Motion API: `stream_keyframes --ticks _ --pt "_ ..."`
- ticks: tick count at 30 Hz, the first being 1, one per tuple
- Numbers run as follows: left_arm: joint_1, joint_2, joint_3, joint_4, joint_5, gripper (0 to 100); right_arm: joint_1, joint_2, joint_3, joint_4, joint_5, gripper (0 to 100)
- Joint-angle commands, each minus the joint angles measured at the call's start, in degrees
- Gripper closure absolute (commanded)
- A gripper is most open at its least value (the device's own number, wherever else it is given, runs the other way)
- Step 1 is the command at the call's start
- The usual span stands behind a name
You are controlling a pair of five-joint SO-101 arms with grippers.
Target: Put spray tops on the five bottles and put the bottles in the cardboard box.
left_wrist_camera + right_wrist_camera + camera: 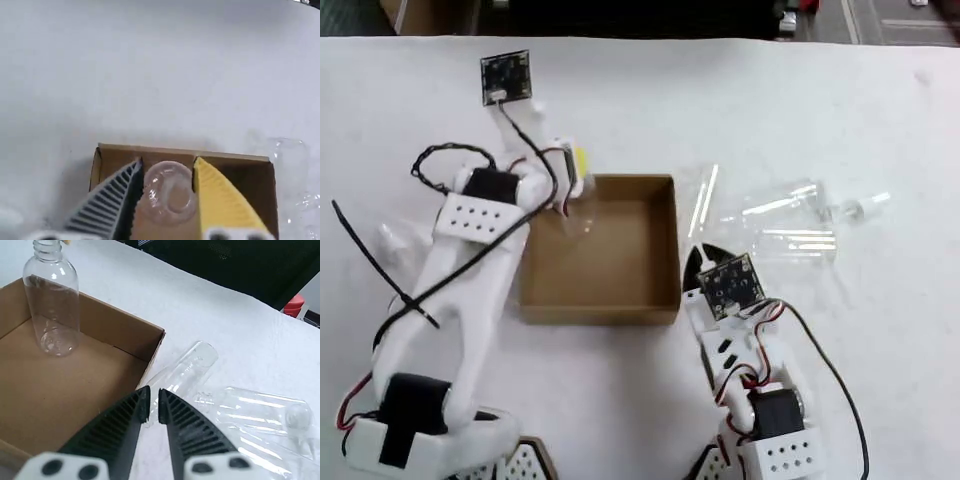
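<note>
My left gripper (572, 196) is shut on a clear bottle (578, 215) at the back left corner of the open cardboard box (610, 265). In the left wrist view the bottle's round base (167, 194) sits between the grey and yellow fingers, over the box (240, 172). In the right wrist view that bottle (52, 305) stands upright inside the box (115, 337), with a bare threaded neck. My right gripper (151, 404) is shut and holds nothing, just outside the box's right wall. Clear bottles (186, 369) (255, 407) lie on the table beyond it.
Three clear bottles (705, 195) (775, 205) (800, 243) lie right of the box, and a white spray top (865, 207) is at the end of one. A clear bottle lies left of the left arm. The table's far edge (640, 38) runs along the back.
</note>
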Motion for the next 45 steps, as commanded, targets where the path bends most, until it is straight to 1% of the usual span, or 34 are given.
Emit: stream_keyframes --ticks 1,6,23,31,33,36,39,42,45 --pt "2.07 -0.13 -2.73 0.35 0.53 85 0.31 0.04 0.53 -1.27 0.88 98.1" --pt "4.79 -0.22 -0.88 0.18 0.53 85 0.31 0.04 0.53 -1.27 0.88 98.1" --pt "4.7 -0.22 0.97 0.26 0.44 85 0.4 0.04 0.53 -1.27 0.88 98.1" --pt "3.38 -0.48 1.67 0.26 0.44 85 0.4 0.04 0.53 -1.27 0.88 98.1" --pt "3.38 -0.66 1.67 0.26 0.35 89 0.4 0.04 0.53 -1.27 0.88 98.1" --pt "3.38 -0.66 1.41 0.0 0.0 99 0.4 0.04 0.53 -1.27 0.88 98.1" --pt "3.47 -0.66 1.23 0.0 0.0 96 0.4 0.04 0.53 -1.27 0.88 98.1" --pt "3.38 -0.66 1.23 -0.09 0.0 98 0.4 0.04 0.53 -1.27 0.88 98.1" --pt "3.21 -0.75 1.05 -0.18 -0.09 98 0.4 0.04 0.53 -1.27 0.88 98.1"
